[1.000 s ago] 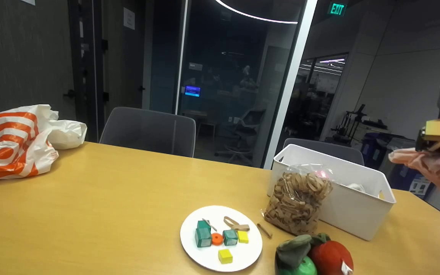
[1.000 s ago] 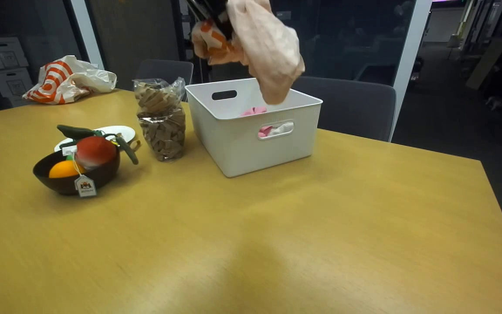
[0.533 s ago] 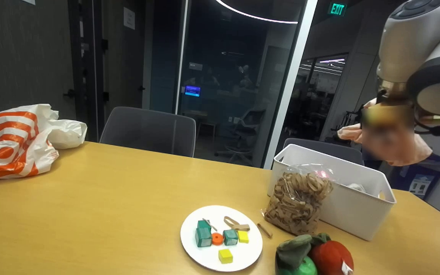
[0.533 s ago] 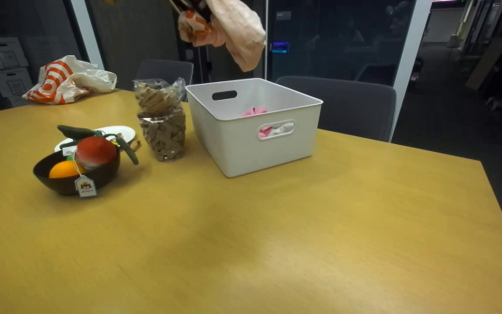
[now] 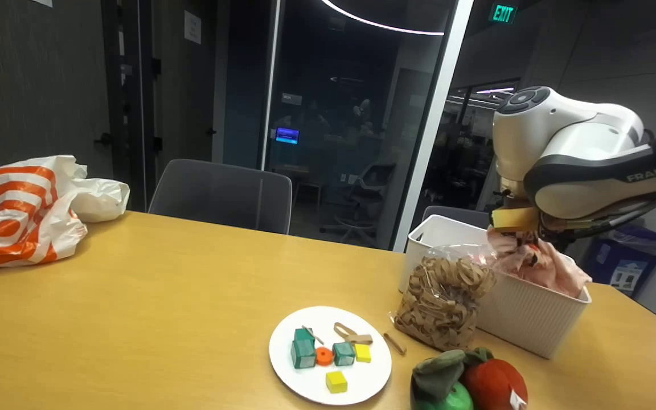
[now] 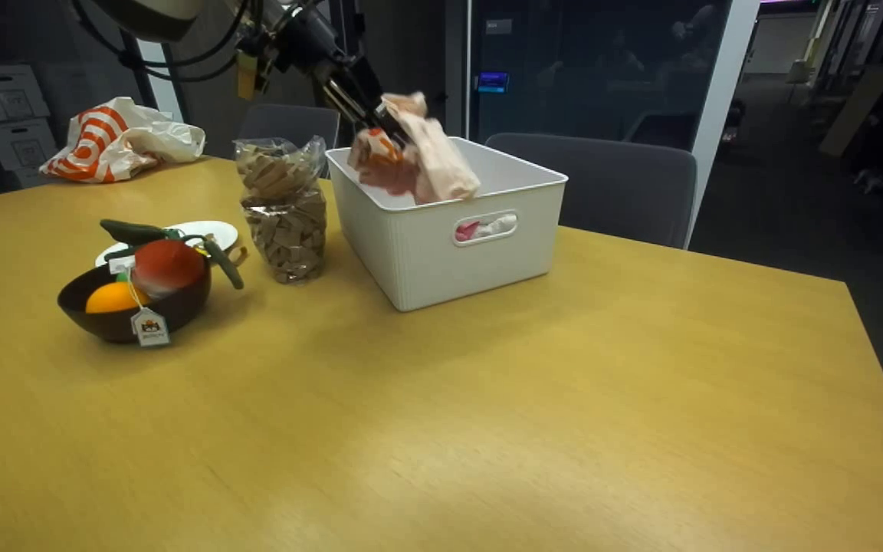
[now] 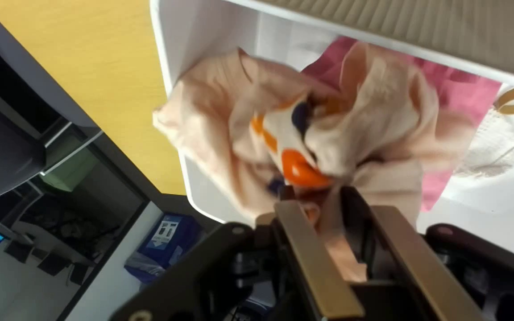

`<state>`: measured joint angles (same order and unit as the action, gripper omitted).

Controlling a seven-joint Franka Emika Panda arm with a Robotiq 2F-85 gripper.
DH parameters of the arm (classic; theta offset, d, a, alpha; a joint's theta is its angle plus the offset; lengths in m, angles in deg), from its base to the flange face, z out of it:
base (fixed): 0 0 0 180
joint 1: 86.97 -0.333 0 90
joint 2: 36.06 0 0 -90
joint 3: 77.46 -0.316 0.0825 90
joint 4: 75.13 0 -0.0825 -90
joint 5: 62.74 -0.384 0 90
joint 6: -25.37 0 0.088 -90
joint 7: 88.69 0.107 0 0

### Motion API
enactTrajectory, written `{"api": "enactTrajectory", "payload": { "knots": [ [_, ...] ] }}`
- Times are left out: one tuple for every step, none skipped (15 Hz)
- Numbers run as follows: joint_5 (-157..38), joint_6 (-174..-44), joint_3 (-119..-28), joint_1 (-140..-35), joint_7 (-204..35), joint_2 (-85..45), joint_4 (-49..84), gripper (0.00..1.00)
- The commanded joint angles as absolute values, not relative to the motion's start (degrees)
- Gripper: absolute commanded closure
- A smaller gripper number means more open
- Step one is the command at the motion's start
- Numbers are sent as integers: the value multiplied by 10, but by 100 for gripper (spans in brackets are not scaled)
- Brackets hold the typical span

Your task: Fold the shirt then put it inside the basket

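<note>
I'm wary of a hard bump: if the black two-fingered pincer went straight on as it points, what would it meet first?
The peach cloth shirt with orange print, bunched at the pincer. Then probably the darker pink cloth or the floor of the white rectangular plastic basket; depth is unclear.

Yellow table (image 6: pixel 579 414) with basket (image 6: pixel 441 268), clear bag (image 6: pixel 287 234), plate (image 5: pixel 304 380), bowl (image 6: pixel 101 321), printed bag (image 5: pixel 20 213)

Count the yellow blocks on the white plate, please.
2, in an exterior view: one yellow block toward the lower rim of the plate, another yellow block just right of a green block. More could be hidden behind that green block.
</note>
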<state>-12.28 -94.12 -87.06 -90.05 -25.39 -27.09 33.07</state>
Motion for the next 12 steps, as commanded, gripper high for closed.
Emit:
{"api": "enactTrajectory", "payload": {
  "knots": [
    [-183,-944,-851,-909,-350,-293,321,38],
    [-224,-943,-850,-906,-392,-311,330,30],
    [-264,-932,-848,-905,-432,-329,335,23],
    [-308,-916,-846,-904,-478,-351,342,15],
    [-356,-889,-846,-907,-520,-369,345,8],
    [-399,-862,-843,-907,-564,-396,351,2],
    [-439,-823,-840,-908,-604,-417,350,0],
    [-471,-778,-838,-907,-637,-437,348,0],
    [-502,-732,-835,-906,-666,-458,345,0],
    [-529,-689,-831,-904,-697,-479,343,0],
    [-553,-647,-827,-903,-724,-500,344,0],
    [-572,-603,-821,-902,-750,-516,341,0]
  ]
}}
